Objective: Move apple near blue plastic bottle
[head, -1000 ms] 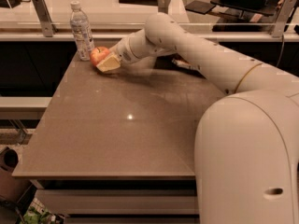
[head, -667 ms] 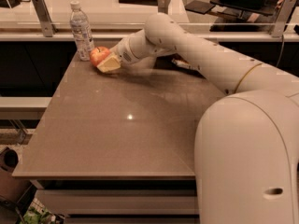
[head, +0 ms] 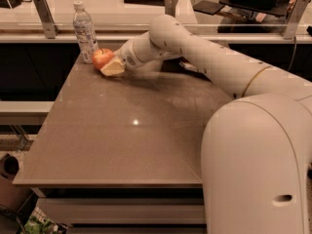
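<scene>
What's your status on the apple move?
Hand at far corner of table, right beside apple. Apple next to blue plastic bottle. Nothing between them.

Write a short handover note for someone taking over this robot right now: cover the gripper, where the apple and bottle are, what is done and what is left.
Gripper: at the far left corner of the table, low and right against the apple; whether it grips the apple cannot be told.
Apple: at table level, just in front of and to the right of the bottle's base as the camera sees it.
Bottle: upright at the table's far left edge.
Done: the apple looks to be close beside the bottle.
Left: probably only to draw the arm back without bumping either.
</scene>
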